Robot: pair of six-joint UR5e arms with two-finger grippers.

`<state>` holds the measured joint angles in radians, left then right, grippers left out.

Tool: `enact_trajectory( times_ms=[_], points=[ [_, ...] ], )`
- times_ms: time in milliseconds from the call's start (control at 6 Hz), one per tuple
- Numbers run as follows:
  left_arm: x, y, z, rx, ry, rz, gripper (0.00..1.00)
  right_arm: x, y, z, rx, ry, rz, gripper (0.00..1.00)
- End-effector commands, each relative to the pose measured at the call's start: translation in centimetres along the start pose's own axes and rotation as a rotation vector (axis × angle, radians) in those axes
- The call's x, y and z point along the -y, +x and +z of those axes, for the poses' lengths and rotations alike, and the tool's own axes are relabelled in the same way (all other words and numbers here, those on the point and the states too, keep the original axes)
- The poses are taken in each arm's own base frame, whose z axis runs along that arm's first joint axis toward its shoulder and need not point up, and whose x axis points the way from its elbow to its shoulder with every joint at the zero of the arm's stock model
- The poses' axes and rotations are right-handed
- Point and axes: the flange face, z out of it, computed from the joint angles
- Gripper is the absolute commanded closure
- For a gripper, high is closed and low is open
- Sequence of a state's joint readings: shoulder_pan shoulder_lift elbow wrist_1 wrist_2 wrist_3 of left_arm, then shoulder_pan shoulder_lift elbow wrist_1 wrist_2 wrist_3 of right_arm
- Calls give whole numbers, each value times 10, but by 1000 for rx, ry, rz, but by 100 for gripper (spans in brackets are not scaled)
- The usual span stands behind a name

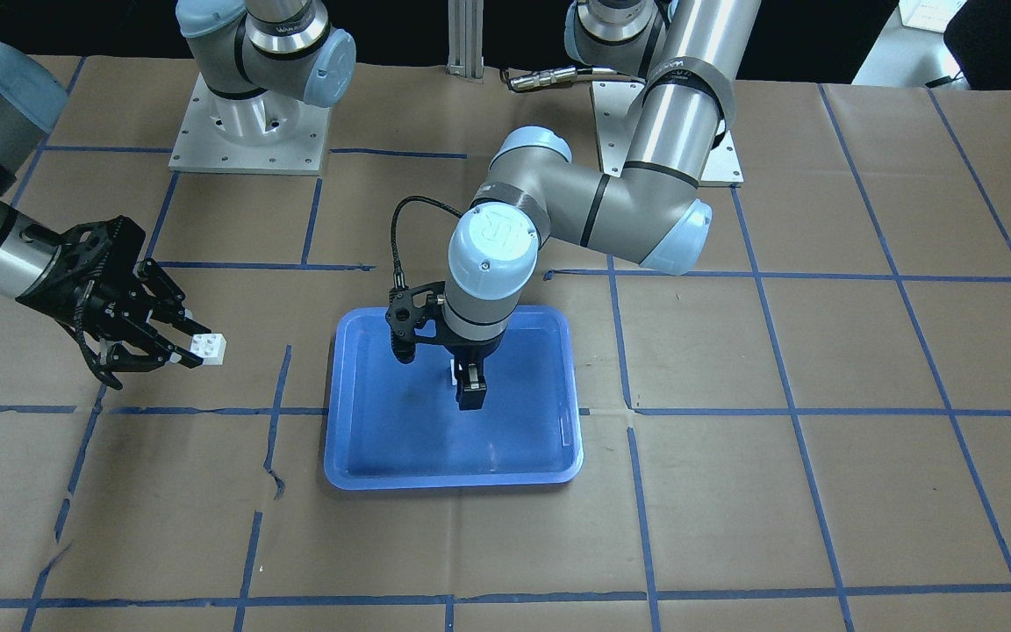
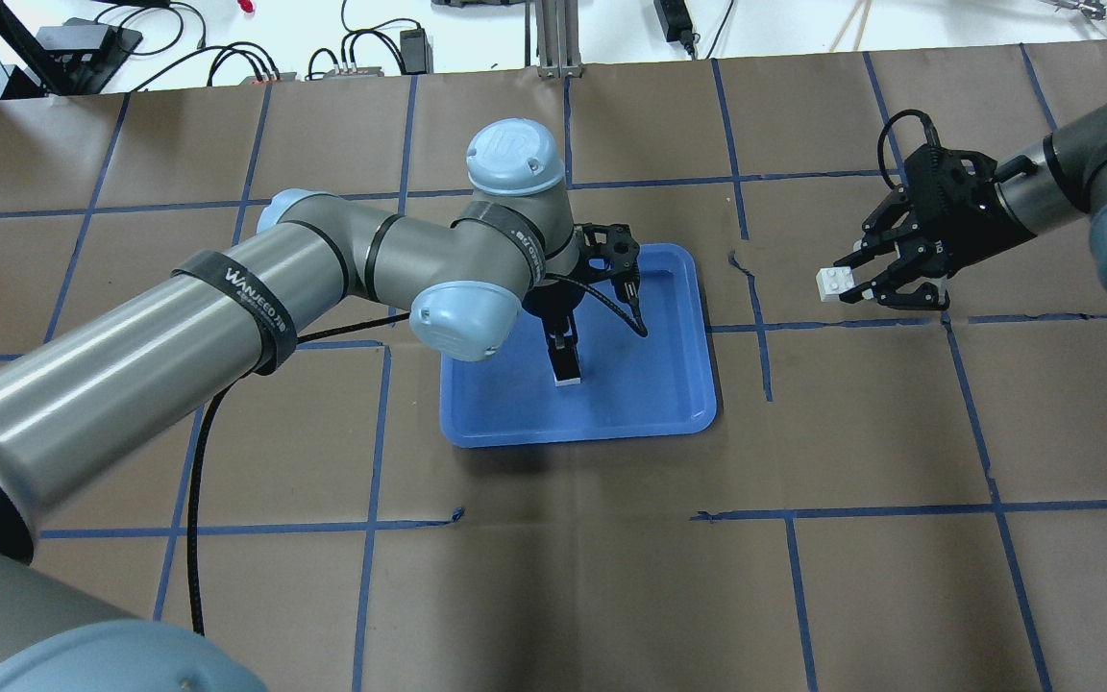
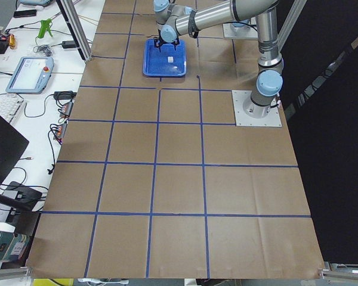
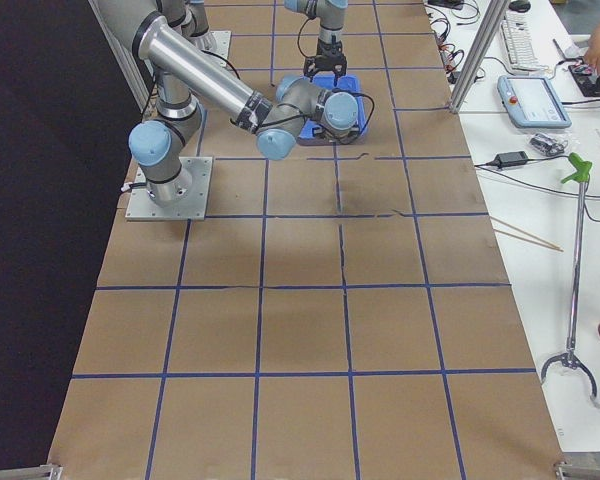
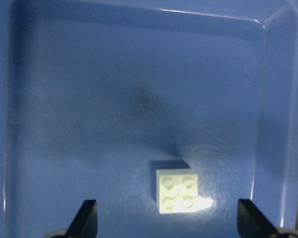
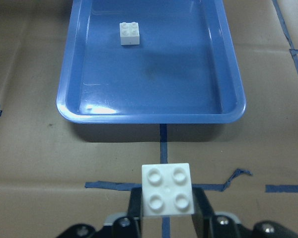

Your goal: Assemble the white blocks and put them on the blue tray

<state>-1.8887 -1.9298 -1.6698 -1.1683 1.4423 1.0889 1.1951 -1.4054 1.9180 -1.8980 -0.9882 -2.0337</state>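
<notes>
The blue tray (image 1: 549, 439) lies mid-table and also shows in the overhead view (image 2: 678, 384). One white block (image 5: 180, 191) sits studs up on the tray floor; it also shows in the right wrist view (image 6: 129, 32). My left gripper (image 5: 168, 225) hangs over the tray just above this block, open, its fingertips (image 5: 87, 218) wide apart; it also shows from the front (image 1: 470, 391). My right gripper (image 2: 861, 288) is off the tray to the robot's right, shut on the second white block (image 2: 835, 283), held studs up above the paper (image 6: 167, 189).
Brown paper with a blue tape grid (image 2: 765, 327) covers the table. The arm bases (image 1: 247, 132) stand on plates at the robot's edge. My left arm's elbow (image 2: 462, 317) is out to the tray's left. Cables and devices (image 2: 227, 58) lie beyond the far edge.
</notes>
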Motion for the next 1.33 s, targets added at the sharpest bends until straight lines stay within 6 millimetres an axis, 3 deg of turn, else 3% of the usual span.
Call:
enact_trajectory(
  times_ms=[0, 333, 500, 667, 833, 1000, 1167],
  points=[
    [-50, 25, -96, -20, -4, -128, 1, 16, 8, 18, -16, 25, 20, 60],
    [-102, 46, -175, -45, -9, -250, 1, 59, 12, 55, 16, 27, 5, 61],
    [-130, 41, -183, -29, -24, -398, 1, 81, 14, 81, 26, 23, 4, 61],
    [-142, 57, -210, 22, -70, -521, 1, 108, 17, 109, 10, 17, 13, 61],
    [-143, 63, -219, 48, -54, -669, 1, 127, 18, 141, 4, 18, 24, 61],
    [-145, 61, -227, 88, -28, -792, 1, 137, 18, 172, -3, 17, 44, 61],
    [-151, 65, -236, 106, -9, -910, 1, 134, 18, 202, 10, 13, 66, 61]
  ],
)
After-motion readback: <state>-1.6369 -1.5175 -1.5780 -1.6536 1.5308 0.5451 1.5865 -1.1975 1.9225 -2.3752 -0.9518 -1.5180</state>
